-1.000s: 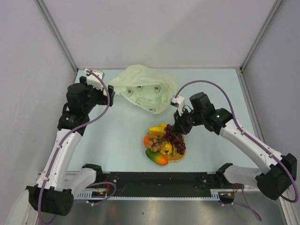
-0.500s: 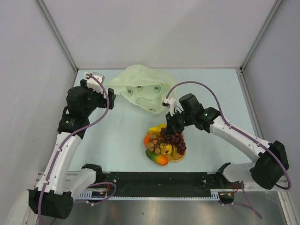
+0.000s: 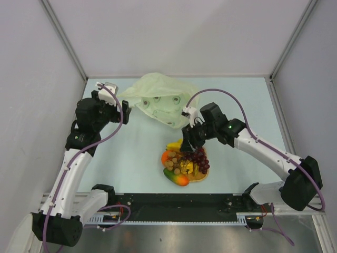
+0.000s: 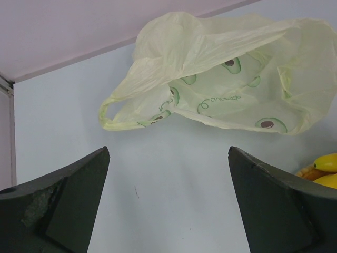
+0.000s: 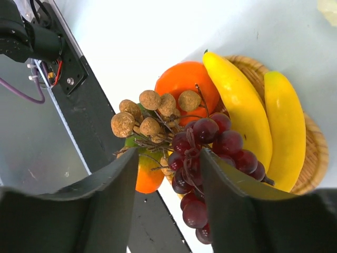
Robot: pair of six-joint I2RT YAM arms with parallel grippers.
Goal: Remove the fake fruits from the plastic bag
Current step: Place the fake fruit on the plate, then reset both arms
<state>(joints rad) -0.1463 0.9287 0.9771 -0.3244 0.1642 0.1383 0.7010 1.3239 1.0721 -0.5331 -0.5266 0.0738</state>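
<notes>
The fake fruits [image 3: 185,164] lie heaped on a woven mat [image 3: 203,175] at the table's near middle. In the right wrist view I see bananas [image 5: 239,105], an orange [image 5: 179,81], a brown nut cluster [image 5: 147,113], a red-green mango [image 5: 147,176] and purple grapes [image 5: 213,138]. My right gripper [image 5: 168,155] hovers just over the heap, open, with the grapes' stems in the gap between its jaws. The pale green plastic bag [image 3: 158,100] lies crumpled at the back. My left gripper [image 4: 168,153] is open and holds nothing, short of the bag [image 4: 221,79].
The black rail of the arm bases [image 3: 179,208] runs along the near edge, close in front of the mango. Grey walls close in the table on three sides. The bag's loop handle [image 4: 113,118] points toward the left gripper.
My right gripper has swung left over the heap with the grapes and its jaws have come apart; the grapes now rest on the pile. The left arm has barely moved.
</notes>
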